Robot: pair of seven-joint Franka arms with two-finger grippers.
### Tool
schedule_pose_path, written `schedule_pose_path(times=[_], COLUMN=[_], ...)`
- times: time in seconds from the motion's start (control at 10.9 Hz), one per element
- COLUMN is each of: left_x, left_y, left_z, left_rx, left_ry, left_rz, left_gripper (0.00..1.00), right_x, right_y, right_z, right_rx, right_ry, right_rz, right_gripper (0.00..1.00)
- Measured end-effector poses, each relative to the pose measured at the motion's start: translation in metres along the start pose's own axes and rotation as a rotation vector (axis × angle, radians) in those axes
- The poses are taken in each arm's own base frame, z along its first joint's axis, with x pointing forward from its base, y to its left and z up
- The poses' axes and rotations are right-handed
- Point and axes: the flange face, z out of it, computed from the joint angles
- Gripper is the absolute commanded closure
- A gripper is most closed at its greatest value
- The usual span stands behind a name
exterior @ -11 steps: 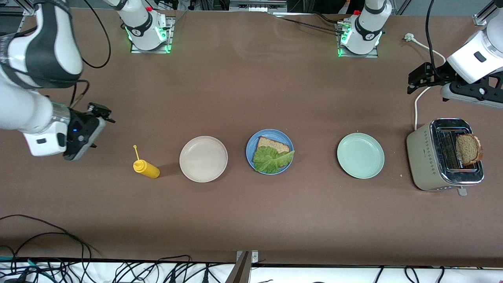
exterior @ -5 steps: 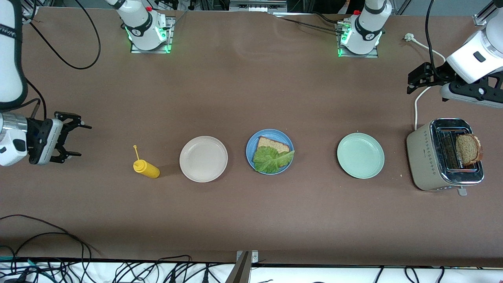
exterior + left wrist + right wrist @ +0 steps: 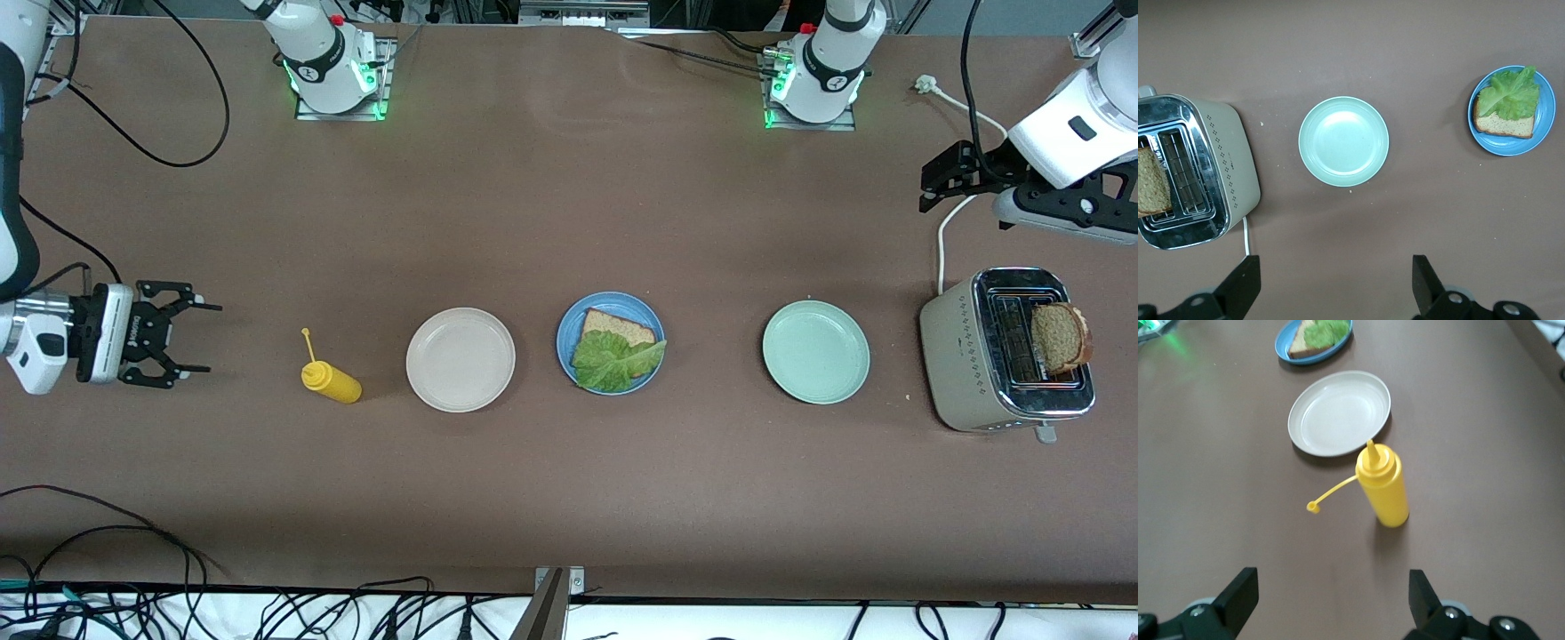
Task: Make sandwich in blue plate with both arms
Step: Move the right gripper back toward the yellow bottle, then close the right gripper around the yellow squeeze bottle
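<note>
While both arms hang above the ends of the matte brown table [image 3: 551, 213], each end effector is spread apart and empty: the right end effector [image 3: 187, 345] at nine o'clock, near a yellow squeeze bottle [image 3: 331, 380]; the left end effector [image 3: 939, 178] at two o'clock, over a silver toaster [image 3: 978, 356]. At centre, the round sky-blue plate [image 3: 571, 342] holds one brown bread slice [image 3: 618, 327] under ruffled green lettuce [image 3: 613, 360].

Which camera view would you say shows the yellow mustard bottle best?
The right wrist view: the mustard bottle stands large and close, cap open and hanging. The front view shows it small; the left wrist view misses it.
</note>
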Motion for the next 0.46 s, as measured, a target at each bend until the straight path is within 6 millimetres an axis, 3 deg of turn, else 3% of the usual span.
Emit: schedule_pose_path(times=[0.46], left_x=[0.0], left_y=[0.001], left_z=[0.0], left_rx=[0.0], left_ry=[0.0], left_rz=[0.002], left_gripper=[0.0], right_x=[-0.038], right_y=[0.018], right_z=[0.046], right_rx=[0.03], right_ry=[0.112], right_rz=[-0.096], right_gripper=[0.0])
